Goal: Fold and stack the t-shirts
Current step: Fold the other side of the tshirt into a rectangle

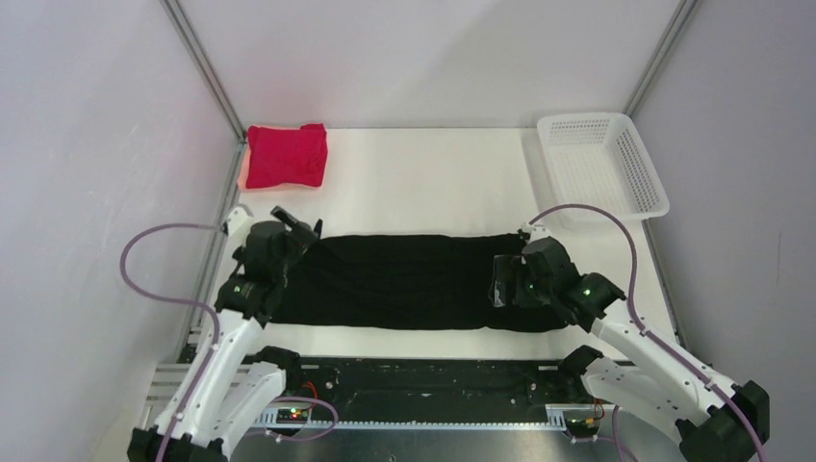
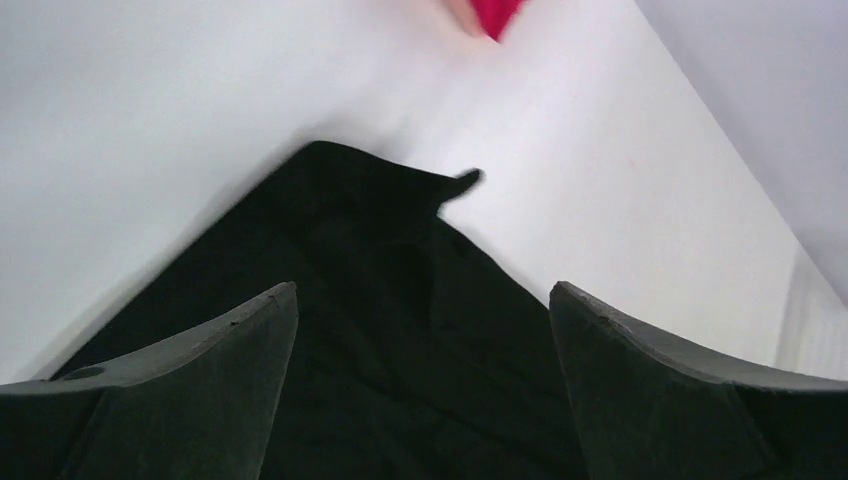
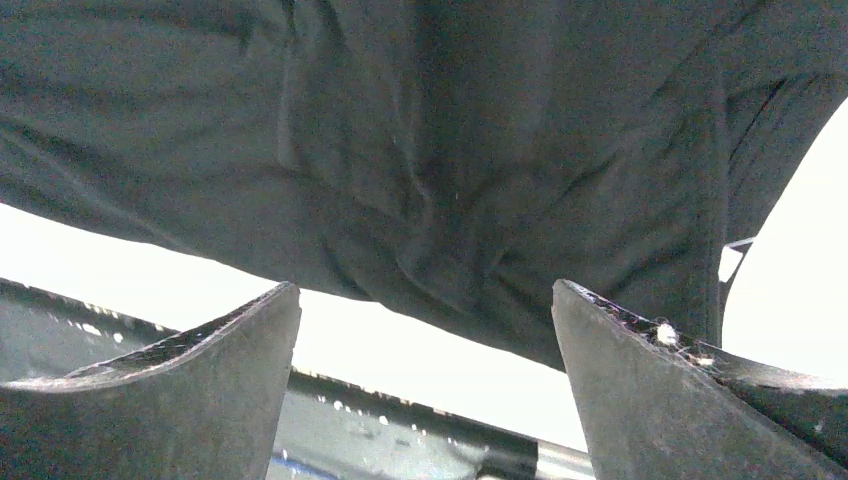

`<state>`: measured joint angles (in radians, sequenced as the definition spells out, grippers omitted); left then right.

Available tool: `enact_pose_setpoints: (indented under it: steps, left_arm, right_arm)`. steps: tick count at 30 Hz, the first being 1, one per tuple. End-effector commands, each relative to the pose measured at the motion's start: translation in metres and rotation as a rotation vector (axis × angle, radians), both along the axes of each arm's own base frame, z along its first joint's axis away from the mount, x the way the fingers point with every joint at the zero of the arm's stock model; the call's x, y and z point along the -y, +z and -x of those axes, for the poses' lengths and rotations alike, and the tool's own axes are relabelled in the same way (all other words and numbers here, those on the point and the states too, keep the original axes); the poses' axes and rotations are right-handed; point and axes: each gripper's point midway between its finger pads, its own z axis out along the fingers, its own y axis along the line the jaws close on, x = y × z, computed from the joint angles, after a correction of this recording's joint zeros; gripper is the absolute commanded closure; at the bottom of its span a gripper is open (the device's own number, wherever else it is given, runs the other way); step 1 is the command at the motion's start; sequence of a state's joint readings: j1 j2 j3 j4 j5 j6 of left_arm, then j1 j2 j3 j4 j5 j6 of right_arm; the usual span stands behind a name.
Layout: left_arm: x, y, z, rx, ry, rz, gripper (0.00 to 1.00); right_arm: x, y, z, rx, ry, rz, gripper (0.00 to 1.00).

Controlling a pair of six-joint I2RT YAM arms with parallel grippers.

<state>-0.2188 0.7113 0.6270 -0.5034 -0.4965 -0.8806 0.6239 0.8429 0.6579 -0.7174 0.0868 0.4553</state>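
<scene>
**A:** Where is the black t-shirt [image 1: 414, 281]?

**B:** It is spread flat in a long band across the white table [image 1: 433, 183], near the arms' bases. Everything else I place from it.

**A:** Start at its left.

**B:** Beyond its left end, well apart and toward the far corner, the red t-shirt [image 1: 287, 156] lies as a folded, roughly square bundle.

**A:** And the left gripper [image 2: 422, 300]?

**B:** It hangs over the black t-shirt's left end. Its two fingers [image 2: 200, 380] stand wide apart with nothing between them. Through the gap its wrist camera sees black cloth, a small pointed flap at the cloth's far edge, and a sliver of red at the top.

**A:** The right gripper [image 3: 425, 300]?

**B:** It is over the black t-shirt's right end and also spread wide, gripping nothing. Wrinkled dark cloth fills most of its wrist view, with bare table below the cloth's edge. Whether the fingertips touch the fabric I cannot tell.

**A:** Anything further right?

**B:** A white mesh basket [image 1: 601, 164] sits beyond the black t-shirt's right end, toward the far right corner and apart from it.
</scene>
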Motion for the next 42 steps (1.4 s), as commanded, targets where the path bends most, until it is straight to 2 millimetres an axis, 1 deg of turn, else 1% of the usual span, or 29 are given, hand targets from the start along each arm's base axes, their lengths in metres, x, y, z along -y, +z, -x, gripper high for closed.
enact_pose_setpoints:
  steps: [1,2,3,4,5,6,7,8,9,10,11,12,13,15,16,17,18,19,20,21,22,23,24,26,28,29,34,38,42]
  left_arm:
    - [0.049,0.008,-0.038,-0.047,-0.306,-0.020,0.00]
    - [0.060,0.005,-0.044,-0.074,-0.367,-0.015,0.00]
    - [0.065,-0.001,-0.060,-0.125,-0.412,-0.049,0.00]
    - [0.071,-0.004,-0.067,-0.148,-0.445,-0.050,0.00]
    - [0.074,-0.014,-0.081,-0.210,-0.465,-0.068,0.00]
    - [0.071,-0.023,-0.080,-0.276,-0.461,-0.084,0.00]
    - [0.068,-0.029,-0.091,-0.328,-0.433,-0.102,0.00]
    - [0.052,-0.038,-0.089,-0.393,-0.365,-0.150,0.00]
    - [0.048,-0.046,-0.097,-0.433,-0.339,-0.171,0.00]
    - [0.040,-0.048,-0.100,-0.456,-0.302,-0.202,0.00]
    - [0.038,-0.063,-0.102,-0.507,-0.298,-0.209,0.00]
    - [0.037,-0.072,-0.106,-0.540,-0.298,-0.210,0.00]
    - [0.035,-0.077,-0.108,-0.557,-0.294,-0.215,0.02]
    - [0.030,-0.088,-0.110,-0.610,-0.277,-0.229,0.14]
    - [0.025,-0.094,-0.109,-0.643,-0.263,-0.232,0.26]
    - [0.023,-0.096,-0.109,-0.653,-0.251,-0.233,0.33]
    - [0.020,-0.099,-0.106,-0.666,-0.242,-0.234,0.46]
    - [0.017,-0.099,-0.105,-0.668,-0.225,-0.237,0.51]
    - [0.014,-0.100,-0.102,-0.671,-0.211,-0.240,0.62]
    - [0.008,-0.099,-0.100,-0.669,-0.179,-0.249,0.67]
    - [0.003,-0.098,-0.096,-0.667,-0.160,-0.253,0.79]
    - [-0.004,-0.096,-0.095,-0.662,-0.122,-0.255,0.86]
    - [-0.008,-0.095,-0.091,-0.656,-0.099,-0.246,0.97]
    - [-0.018,-0.093,-0.087,-0.642,-0.045,-0.229,1.00]
    - [-0.027,-0.090,-0.082,-0.629,0.005,-0.219,1.00]
    - [-0.032,-0.085,-0.080,-0.613,0.029,-0.220,1.00]
    - [-0.038,-0.079,-0.063,-0.557,0.124,-0.186,1.00]
    - [-0.045,-0.087,-0.040,-0.543,0.203,-0.170,1.00]
    - [-0.047,-0.107,-0.016,-0.573,0.252,-0.144,1.00]
  right_arm:
    - [-0.007,0.024,-0.041,0.176,-0.073,-0.067,0.00]
    - [-0.010,0.023,-0.046,0.185,-0.066,-0.078,0.00]
    - [-0.017,0.024,-0.056,0.201,-0.062,-0.093,0.00]
    - [-0.022,0.028,-0.065,0.224,-0.052,-0.119,0.00]
    - [-0.026,0.020,-0.068,0.200,-0.044,-0.114,0.00]
    - [-0.030,0.016,-0.074,0.189,-0.036,-0.129,0.00]
    - [-0.032,0.014,-0.076,0.180,-0.033,-0.139,0.00]
    - [-0.035,0.011,-0.080,0.165,-0.030,-0.158,0.00]
    - [-0.039,0.010,-0.081,0.151,-0.021,-0.181,0.00]
    - [-0.038,0.006,-0.086,0.143,-0.028,-0.186,0.00]
    - [-0.039,0.005,-0.086,0.134,-0.018,-0.193,0.00]
    - [-0.037,0.001,-0.089,0.125,-0.028,-0.189,0.00]
    - [-0.036,-0.001,-0.090,0.121,-0.026,-0.185,0.00]
    - [-0.030,-0.006,-0.094,0.109,-0.046,-0.175,0.00]
    - [-0.028,-0.009,-0.095,0.101,-0.052,-0.171,0.00]
    - [-0.025,-0.009,-0.096,0.100,-0.060,-0.168,0.00]
    - [-0.024,-0.011,-0.097,0.096,-0.065,-0.164,0.00]
    - [-0.021,-0.012,-0.098,0.097,-0.070,-0.159,0.00]
    - [-0.020,-0.014,-0.099,0.094,-0.072,-0.154,0.00]
    - [-0.019,-0.014,-0.100,0.093,-0.075,-0.152,0.00]
    - [-0.019,-0.017,-0.101,0.088,-0.074,-0.150,0.00]
    - [-0.020,-0.018,-0.100,0.082,-0.067,-0.154,0.00]
    - [-0.021,-0.022,-0.100,0.070,-0.064,-0.153,0.00]
    - [-0.023,-0.029,-0.099,0.046,-0.057,-0.155,0.00]
    - [-0.025,-0.038,-0.098,0.015,-0.052,-0.152,0.00]
    - [-0.025,-0.044,-0.097,-0.005,-0.053,-0.144,0.00]
    - [-0.024,-0.067,-0.093,-0.079,-0.057,-0.120,0.00]
    - [-0.024,-0.085,-0.087,-0.149,-0.061,-0.103,0.00]
    - [-0.023,-0.090,-0.085,-0.172,-0.063,-0.099,0.00]
